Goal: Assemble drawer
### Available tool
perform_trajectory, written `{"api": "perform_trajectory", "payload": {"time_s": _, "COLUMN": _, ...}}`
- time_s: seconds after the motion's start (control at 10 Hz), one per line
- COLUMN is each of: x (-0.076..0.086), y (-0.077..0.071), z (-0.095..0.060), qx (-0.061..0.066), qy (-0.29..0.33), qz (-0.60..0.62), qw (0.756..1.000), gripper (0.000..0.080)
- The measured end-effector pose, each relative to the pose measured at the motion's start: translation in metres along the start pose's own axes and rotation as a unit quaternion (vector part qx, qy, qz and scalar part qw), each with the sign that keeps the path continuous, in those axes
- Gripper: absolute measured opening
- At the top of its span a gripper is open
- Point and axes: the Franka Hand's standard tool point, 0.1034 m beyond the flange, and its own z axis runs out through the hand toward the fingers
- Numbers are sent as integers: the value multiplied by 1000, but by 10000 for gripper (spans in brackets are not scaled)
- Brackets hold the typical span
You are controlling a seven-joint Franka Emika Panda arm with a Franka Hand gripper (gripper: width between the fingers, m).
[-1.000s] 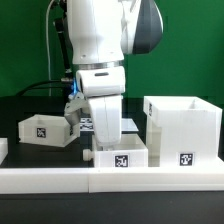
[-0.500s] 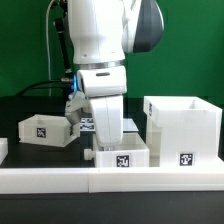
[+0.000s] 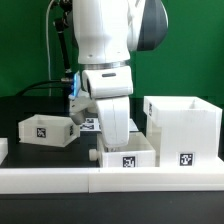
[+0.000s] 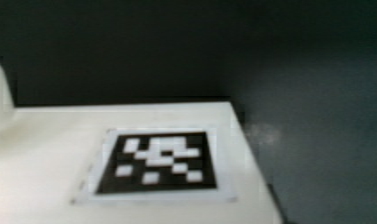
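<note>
well, starting with the arm [image 3: 105, 45]: white, bulky, filling the middle of the exterior view and reaching down toward the black table [image 3: 20, 110]. next in bulk, the open-topped drawer housing [image 3: 183, 125] at the exterior view's right, upright, tagged on its front, set against the long white rail [image 3: 60, 182] along the near edge. smaller, two drawer boxes: the left drawer box [image 3: 45, 130] well apart at the exterior view's left, and the middle drawer box [image 3: 127, 155] just beside the housing, against the rail, right under the wrist. smaller again, the gripper [image 3: 120, 138], down at the back wall of the middle drawer box. no fingers to be seen in either view, so cannot tell whether spread, closed or clamped on that wall. smallest, a blurred tag [image 4: 158, 160] on a flat white face in the wrist view, very close to the lens, with dark table beyond; probably part of the middle drawer box, though hard to say.

judged as the step of bringing the middle drawer box to the housing, not yet inserted. for the next move, likely needed: a firm hold on the box wall, squaring it with the housing's opening, then sliding it in level without jamming an edge.
</note>
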Motion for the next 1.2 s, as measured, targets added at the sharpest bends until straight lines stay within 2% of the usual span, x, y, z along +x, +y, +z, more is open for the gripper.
{"api": "perform_trajectory", "payload": {"time_s": 0.3, "x": 8, "y": -1, "z": 3, "qx": 2, "qy": -1, "qz": -10, "qw": 1000, "gripper": 41}}
{"api": "perform_trajectory", "payload": {"time_s": 1.2, "x": 9, "y": 1, "z": 2, "qx": 1, "qy": -6, "qz": -10, "qw": 1000, "gripper": 41}}
